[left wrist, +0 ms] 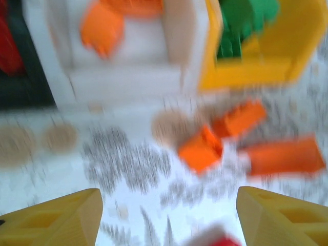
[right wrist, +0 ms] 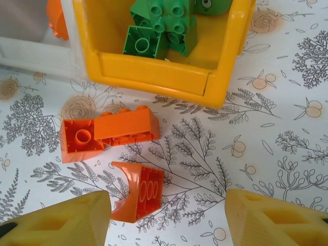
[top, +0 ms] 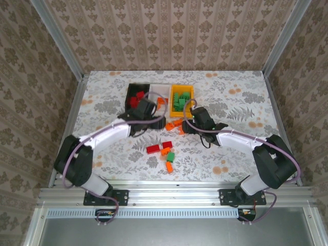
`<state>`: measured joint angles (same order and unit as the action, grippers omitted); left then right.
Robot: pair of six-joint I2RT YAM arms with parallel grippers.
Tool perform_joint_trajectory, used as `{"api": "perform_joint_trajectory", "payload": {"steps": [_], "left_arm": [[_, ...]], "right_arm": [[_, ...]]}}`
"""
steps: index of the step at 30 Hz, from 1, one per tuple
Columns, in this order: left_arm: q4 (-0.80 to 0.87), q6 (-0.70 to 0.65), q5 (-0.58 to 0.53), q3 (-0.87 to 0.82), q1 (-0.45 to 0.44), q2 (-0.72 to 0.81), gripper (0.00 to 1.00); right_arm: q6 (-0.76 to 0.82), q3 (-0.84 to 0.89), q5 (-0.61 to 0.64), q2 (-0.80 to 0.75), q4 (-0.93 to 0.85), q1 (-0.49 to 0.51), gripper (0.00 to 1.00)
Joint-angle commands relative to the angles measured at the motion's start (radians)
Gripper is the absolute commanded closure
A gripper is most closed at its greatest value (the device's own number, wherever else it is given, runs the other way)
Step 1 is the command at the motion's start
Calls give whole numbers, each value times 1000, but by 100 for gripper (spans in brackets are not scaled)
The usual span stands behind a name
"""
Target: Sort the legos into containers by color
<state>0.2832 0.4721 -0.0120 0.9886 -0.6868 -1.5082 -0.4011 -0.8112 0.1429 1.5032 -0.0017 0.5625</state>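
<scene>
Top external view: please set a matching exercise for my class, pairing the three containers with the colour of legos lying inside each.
Column one:
1. black container
2. white container
3. yellow container

Column two:
A. green legos
B. red legos
C. orange legos

Right pairs: 1-B, 2-C, 3-A.

No lettering, number, brand or sign can be read on the legos (right wrist: pixel 125 128) or the containers (right wrist: pixel 154 77).
</scene>
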Motion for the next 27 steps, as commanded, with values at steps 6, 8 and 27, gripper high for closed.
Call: {"api": "perform_joint_trajectory", "payload": {"steps": [6,8,27], "left_arm": [[-4,25,-22,-241,-42,232,28],[0,46,-40,-282,-41,290,28],[34,105,-89,-420,-28,555,24]], "right_arm": [[-11,-74,-54,131,-3,61,34],[-22,-97,-22,166,-15,68,34],[7,-115,176,169,-32,119,77]]}}
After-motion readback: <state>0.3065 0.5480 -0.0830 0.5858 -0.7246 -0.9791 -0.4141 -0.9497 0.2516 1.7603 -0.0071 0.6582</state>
